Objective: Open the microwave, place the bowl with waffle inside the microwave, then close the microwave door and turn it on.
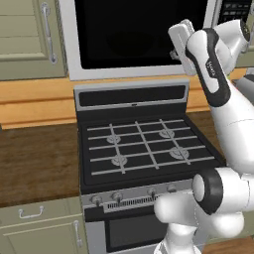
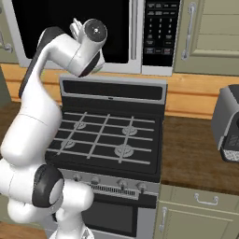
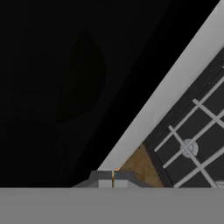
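A black stove point(image 1: 141, 149) sits in a brown wood counter point(image 1: 34, 161) with beige cabinets point(image 1: 30, 37) around. The microwave point(image 2: 93, 32) hangs right above the stove, door point(image 1: 144, 32) closed, keypad point(image 2: 161, 25) writing too small to read. The gripper point(image 3: 113, 181), fingers together and empty, is up at the door's glass.

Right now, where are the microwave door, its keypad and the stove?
microwave door point(image 1: 139, 34): left base view, on the black glass window.
keypad point(image 2: 161, 28): right base view, on the button panel.
stove point(image 2: 105, 135): right base view, on the burner grates.
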Controlling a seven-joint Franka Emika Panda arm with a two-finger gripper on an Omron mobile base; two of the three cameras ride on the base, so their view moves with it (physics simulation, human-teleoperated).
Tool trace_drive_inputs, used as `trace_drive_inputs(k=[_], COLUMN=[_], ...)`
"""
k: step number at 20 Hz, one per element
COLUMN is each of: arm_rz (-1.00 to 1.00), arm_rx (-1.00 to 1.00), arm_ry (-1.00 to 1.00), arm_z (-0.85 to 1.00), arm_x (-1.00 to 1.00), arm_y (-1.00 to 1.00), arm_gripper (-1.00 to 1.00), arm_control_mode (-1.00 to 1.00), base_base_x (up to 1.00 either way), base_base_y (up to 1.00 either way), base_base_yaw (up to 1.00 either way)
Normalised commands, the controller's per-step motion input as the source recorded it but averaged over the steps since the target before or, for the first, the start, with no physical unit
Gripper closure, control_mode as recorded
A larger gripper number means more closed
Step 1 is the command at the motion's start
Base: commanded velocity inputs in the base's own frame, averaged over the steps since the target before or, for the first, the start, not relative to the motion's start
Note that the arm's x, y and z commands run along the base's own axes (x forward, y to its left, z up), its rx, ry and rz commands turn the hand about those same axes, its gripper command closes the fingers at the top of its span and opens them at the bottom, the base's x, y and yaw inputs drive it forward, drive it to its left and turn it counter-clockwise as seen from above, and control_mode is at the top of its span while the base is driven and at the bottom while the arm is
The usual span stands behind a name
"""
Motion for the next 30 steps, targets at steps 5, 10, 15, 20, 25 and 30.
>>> trace_drive_inputs(k=[5,10,15,20,25,30], arm_rz=[-0.08,-0.16,-0.19,-0.16,-0.05,-0.04], arm_rx=[0.03,0.04,0.05,0.1,0.13,0.09], arm_ry=[-0.25,-0.33,-0.07,0.22,0.27,0.0], arm_z=[0.0,0.0,0.07,0.27,0.31,0.08], arm_x=[-1.0,-0.95,-0.5,-0.12,-0.01,0.06], arm_y=[-0.51,-0.56,-0.73,-0.95,-0.92,-0.45], arm_gripper=[1.0,1.0,1.0,1.0,1.0,1.0], arm_control_mode=[-1.0,-1.0,-1.0,-1.0,-1.0,-1.0], base_base_x=[0.0,0.0,0.0,0.0,0.0,0.0], base_base_y=[0.0,0.0,0.0,0.0,0.0,0.0], base_base_yaw=[0.0,0.0,0.0,0.0,0.0,0.0])
